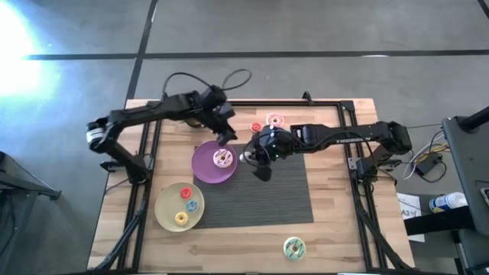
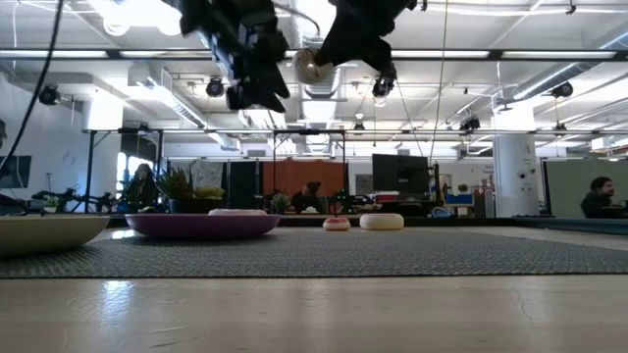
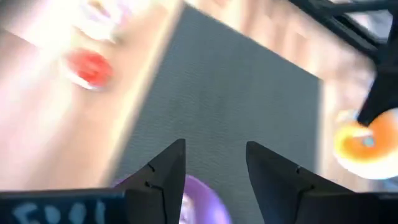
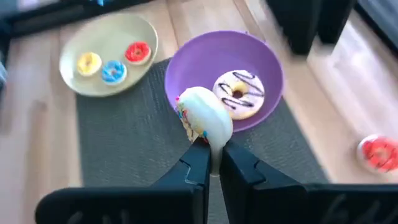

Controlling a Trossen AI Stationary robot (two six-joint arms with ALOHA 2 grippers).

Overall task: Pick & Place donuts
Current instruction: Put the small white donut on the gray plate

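Right pincer [image 4: 211, 163] is clamped on a white-iced donut [image 4: 204, 118], held on edge between the two fingers with coloured sprinkles showing on one face; in the high view this pincer [image 1: 254, 158] hangs above the grey mat [image 1: 275, 191], just at 3 o'clock of the purple plate [image 1: 206, 169]. From the low view the donut [image 2: 310, 66] is carried high above the table [image 2: 314, 314], clear of everything below. On the purple plate lies a white donut with dark stripes [image 4: 239, 94], at about 9 o'clock of the held one in the high view. Left pincer [image 3: 214, 168] is empty, fingers apart; it hovers over the plate's 12 o'clock rim [image 1: 222, 131]. Yellow plate [image 1: 165, 206] sits at 7 o'clock of the purple one and carries three tiny donuts: red [image 4: 137, 51], blue [image 4: 114, 71] and yellow [image 4: 89, 62]. Two more rest on the bare wood at 12 o'clock of the mat: a tiny red one [image 1: 256, 127] and a larger pink one [image 1: 274, 120], just beside each other. A green-iced donut [image 1: 294, 247] lies alone near the table's 6 o'clock edge, well apart from both arms.
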